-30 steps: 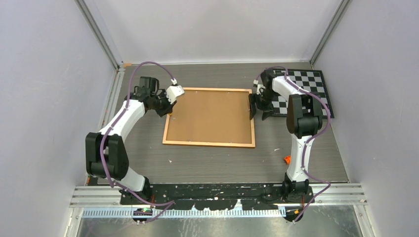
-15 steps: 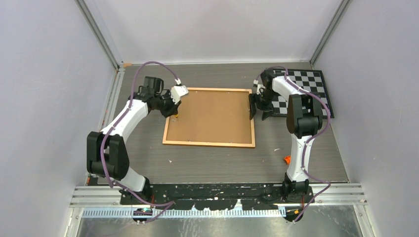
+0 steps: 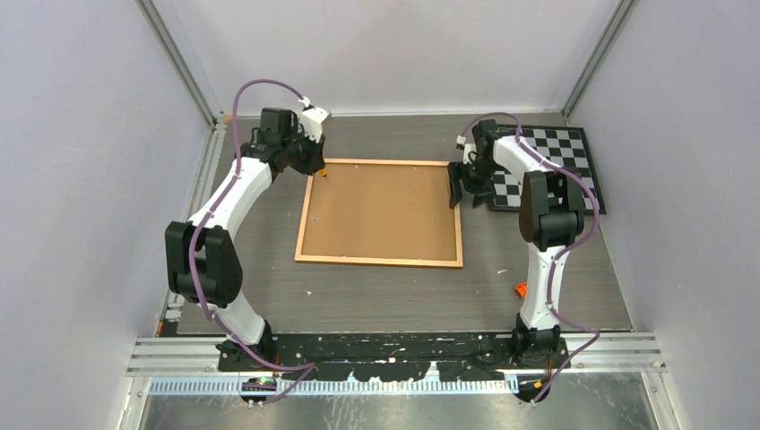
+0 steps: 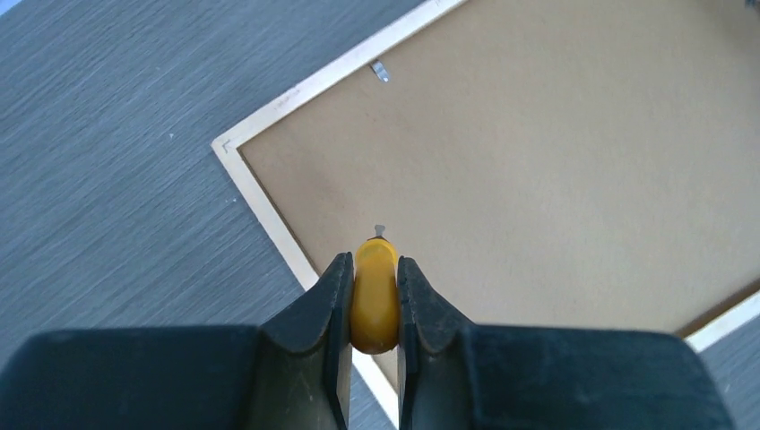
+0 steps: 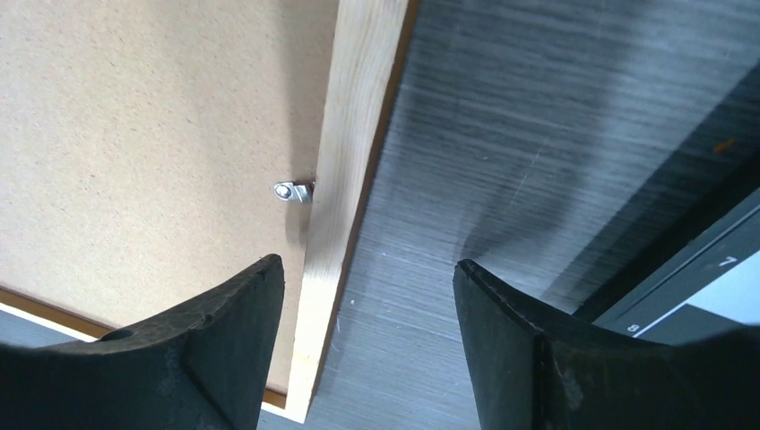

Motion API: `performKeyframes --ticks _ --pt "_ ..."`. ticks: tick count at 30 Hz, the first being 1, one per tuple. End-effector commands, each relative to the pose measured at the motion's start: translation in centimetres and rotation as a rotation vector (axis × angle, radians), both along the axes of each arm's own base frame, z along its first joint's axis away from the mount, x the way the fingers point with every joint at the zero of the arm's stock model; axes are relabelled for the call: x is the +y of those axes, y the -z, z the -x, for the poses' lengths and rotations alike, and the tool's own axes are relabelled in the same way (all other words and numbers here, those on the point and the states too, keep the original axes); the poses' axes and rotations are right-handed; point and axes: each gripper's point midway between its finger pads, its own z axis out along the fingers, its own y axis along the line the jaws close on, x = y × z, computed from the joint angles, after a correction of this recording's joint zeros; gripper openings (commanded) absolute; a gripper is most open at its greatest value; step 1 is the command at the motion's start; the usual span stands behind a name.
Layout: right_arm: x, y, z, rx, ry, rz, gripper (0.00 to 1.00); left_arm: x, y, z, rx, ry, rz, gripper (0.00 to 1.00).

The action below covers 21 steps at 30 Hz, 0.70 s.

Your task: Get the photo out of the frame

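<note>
Grey wood-grain table [image 3: 403, 296] inside pale walls [image 3: 90, 134]. The frame [image 3: 381, 262] lay flat and back-up between the two grippers, with the brown backing board [image 3: 381, 210] filling it. The photo was not visible, presumably face down under that board.

The left gripper [image 4: 375, 269] was clamped tight on a small yellow tool [image 4: 375, 309]. Its tip hung in the air above the board, away from any clip, near the frame's corner.

The right gripper [image 5: 366, 267] stood wide and held nothing. It straddled the frame's wooden rail, one jaw over the board and the other over bare table, with a clip [image 5: 296, 191] just ahead between them. The checkerboard [image 3: 556, 166] lay off its outer side.

Handling, as a judgement:
- Frame: looked light and rigid, with a thin rail. Whether there was glass in front could not be told, so hard prying seemed unwise. It would likely slide on the smooth table, so that rail was the place to brace.
- Board: thin and stiff, and should lift once the clips were turned.
- Photo: likely a thin, floppy sheet that creases easily. Best taken by an edge or corner.
</note>
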Motion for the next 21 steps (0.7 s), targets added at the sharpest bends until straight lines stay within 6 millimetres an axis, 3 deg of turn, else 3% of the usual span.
performKeyframes --ticks 1,4,8,14,18,21 --pt "0.8 -3.4 -3.0 -0.154 -0.038 -0.035 0.74 -0.4 -2.5 -2.8 -0.035 -0.149 0.108 0.00" --pt "0.2 -3.0 -3.4 -0.146 -0.009 0.007 0.76 -0.1 -2.8 -3.3 -0.045 -0.185 0.112 0.00" --pt "0.1 -2.4 -2.2 -0.108 0.063 0.023 0.77 1.0 -3.2 -3.3 -0.058 -0.224 0.087 0.00" --pt "2.3 -1.4 0.3 -0.094 0.091 -0.004 0.75 3.0 -3.4 -2.6 -0.060 -0.290 0.069 0.00" --pt "2.7 0.3 2.5 -0.046 0.039 0.054 0.64 3.8 -3.3 -1.9 -0.055 -0.301 0.058 0.00" --pt "2.6 1.3 4.0 -0.004 -0.004 0.054 0.45 4.3 -3.3 -1.6 -0.049 -0.308 0.054 0.00"
